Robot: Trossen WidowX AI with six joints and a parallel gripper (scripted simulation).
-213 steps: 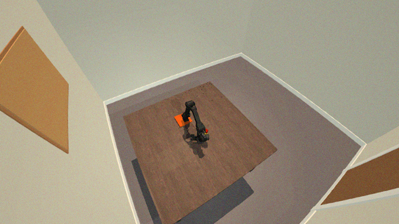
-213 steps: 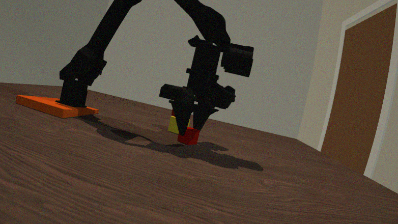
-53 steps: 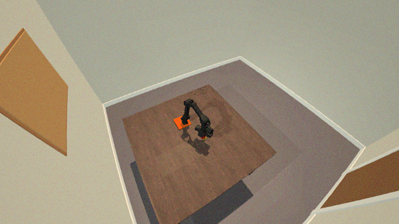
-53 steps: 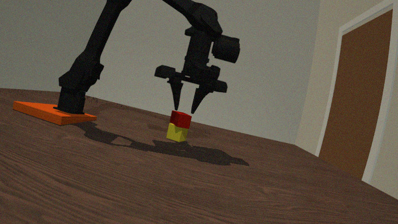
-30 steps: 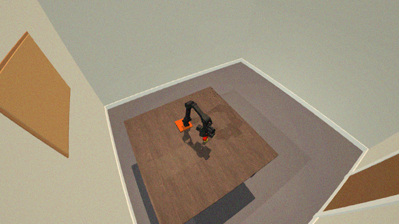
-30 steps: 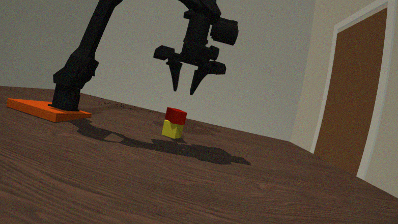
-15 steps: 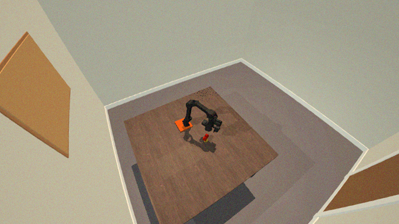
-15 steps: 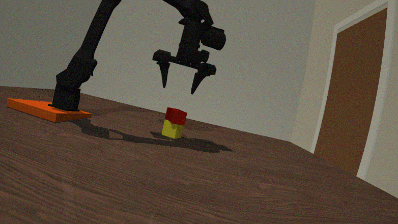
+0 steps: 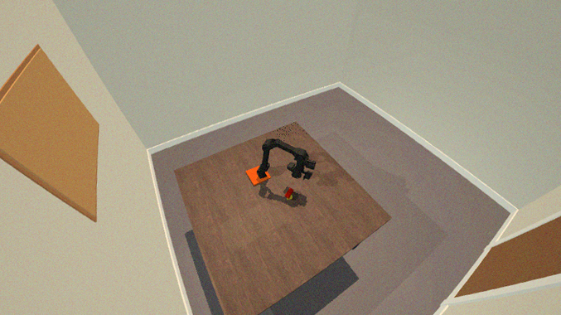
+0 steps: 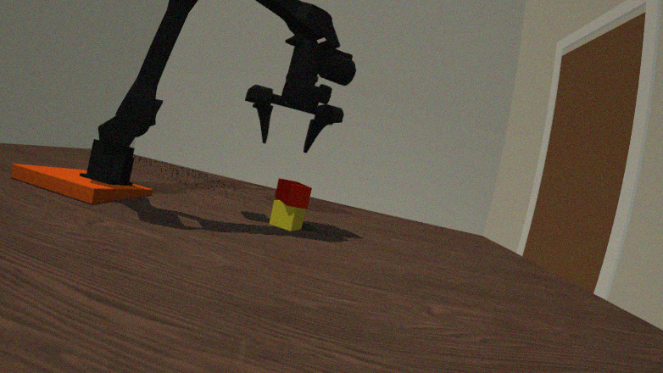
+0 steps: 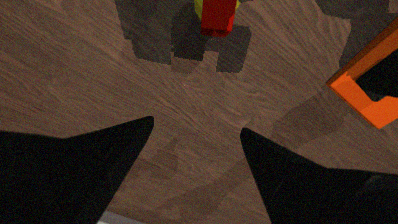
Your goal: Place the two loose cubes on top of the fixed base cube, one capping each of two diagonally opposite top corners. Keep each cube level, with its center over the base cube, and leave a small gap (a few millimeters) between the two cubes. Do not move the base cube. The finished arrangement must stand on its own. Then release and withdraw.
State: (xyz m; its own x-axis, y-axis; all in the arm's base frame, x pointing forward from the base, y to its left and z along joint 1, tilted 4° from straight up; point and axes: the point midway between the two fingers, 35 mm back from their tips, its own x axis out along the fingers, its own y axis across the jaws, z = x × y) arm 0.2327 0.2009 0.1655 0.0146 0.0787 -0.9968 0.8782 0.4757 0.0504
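The yellow base cube [image 9: 289, 198] [image 10: 280, 214] [image 11: 198, 9] stands on the table. Red material [image 9: 289, 192] [image 10: 293, 193] [image 11: 218, 14] rests on top of it and looks level in the exterior view. The two red loose cubes overlap in this view, so I cannot tell them apart or see the gap between them. In the wrist view the stack is cut off by the top edge. My gripper [image 10: 285, 147] [image 11: 198, 126] is open and empty. It hangs above the stack, touching nothing, with its fingers pointing down.
The arm's base stands on an orange plate [image 9: 252, 176] [image 10: 51, 184] [image 11: 354, 96], to the left of the stack in the top and exterior views. The arm's shadow falls over the table [image 9: 238, 239] [image 10: 324, 301] around the stack. The table's far edge runs behind the stack.
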